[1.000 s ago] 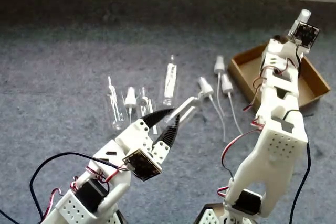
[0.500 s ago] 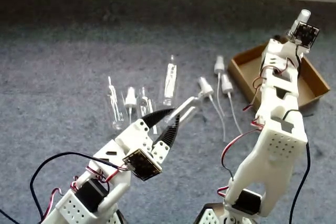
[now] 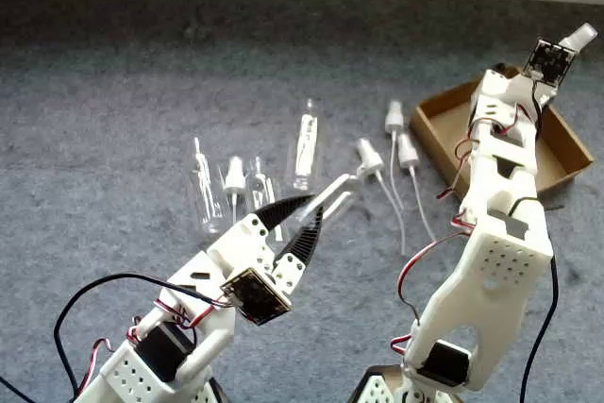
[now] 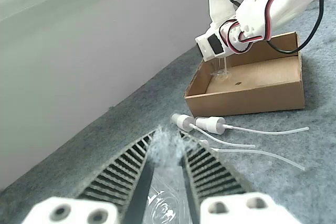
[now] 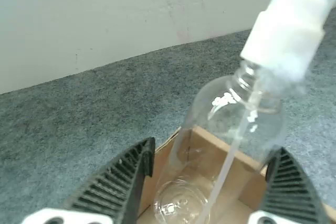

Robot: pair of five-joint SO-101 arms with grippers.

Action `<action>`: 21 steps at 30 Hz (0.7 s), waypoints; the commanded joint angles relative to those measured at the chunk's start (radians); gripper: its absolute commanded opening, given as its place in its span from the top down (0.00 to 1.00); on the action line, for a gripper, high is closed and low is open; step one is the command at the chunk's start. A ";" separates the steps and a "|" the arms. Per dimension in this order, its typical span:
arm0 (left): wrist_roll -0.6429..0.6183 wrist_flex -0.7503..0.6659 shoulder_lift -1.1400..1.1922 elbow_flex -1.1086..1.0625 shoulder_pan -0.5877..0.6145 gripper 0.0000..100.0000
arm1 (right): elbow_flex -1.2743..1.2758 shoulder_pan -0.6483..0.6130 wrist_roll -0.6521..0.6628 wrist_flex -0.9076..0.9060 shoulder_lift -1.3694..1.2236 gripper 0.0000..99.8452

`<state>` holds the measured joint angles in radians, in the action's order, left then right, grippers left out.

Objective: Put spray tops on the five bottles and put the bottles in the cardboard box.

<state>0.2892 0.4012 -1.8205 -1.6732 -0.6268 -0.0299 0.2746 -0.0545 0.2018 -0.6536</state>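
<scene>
My left gripper (image 4: 167, 139) is clamped on a clear bottle (image 4: 165, 203), which lies lengthwise between the 2 ribbed fingers, held above the grey surface (image 3: 123, 120). My right gripper (image 5: 212, 148) is over the cardboard box (image 4: 252, 98) with its fingers spread wide. Between them leans a capped bottle (image 5: 231, 119), its base down inside the box and its white spray top (image 5: 286, 19) tilted out past my wrist; I cannot tell whether either finger touches it.

On the surface just beside the box lie 3 loose spray tops (image 4: 210, 124) side by side, their thin tubes trailing. Farther from the box, 1 bare bottle (image 3: 305, 143) lies on its side, and near it 2 more bottles (image 3: 226, 191) lie on their sides with a loose spray top between them.
</scene>
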 commanded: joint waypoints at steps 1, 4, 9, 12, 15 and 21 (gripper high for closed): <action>-0.006 0.005 -0.007 -0.022 -0.012 1.00 | -0.058 -0.007 0.012 0.024 0.022 0.69; -0.006 0.005 -0.007 -0.022 -0.012 1.00 | -0.058 -0.007 0.012 0.024 0.022 0.70; -0.006 0.005 -0.007 -0.022 -0.012 1.00 | -0.058 -0.005 0.014 0.024 0.022 0.70; -0.006 0.005 -0.007 -0.022 -0.012 1.00 | -0.058 -0.005 0.014 0.024 0.022 0.70; -0.006 0.005 -0.007 -0.022 -0.012 1.00 | -0.058 -0.005 0.014 0.024 0.022 0.71; -0.006 0.005 -0.007 -0.022 -0.012 1.00 | -0.058 -0.001 0.014 0.024 0.022 0.81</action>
<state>0.2892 0.4012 -1.8205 -1.6732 -0.6268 -0.0299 0.2777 -0.0514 0.2018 -0.6536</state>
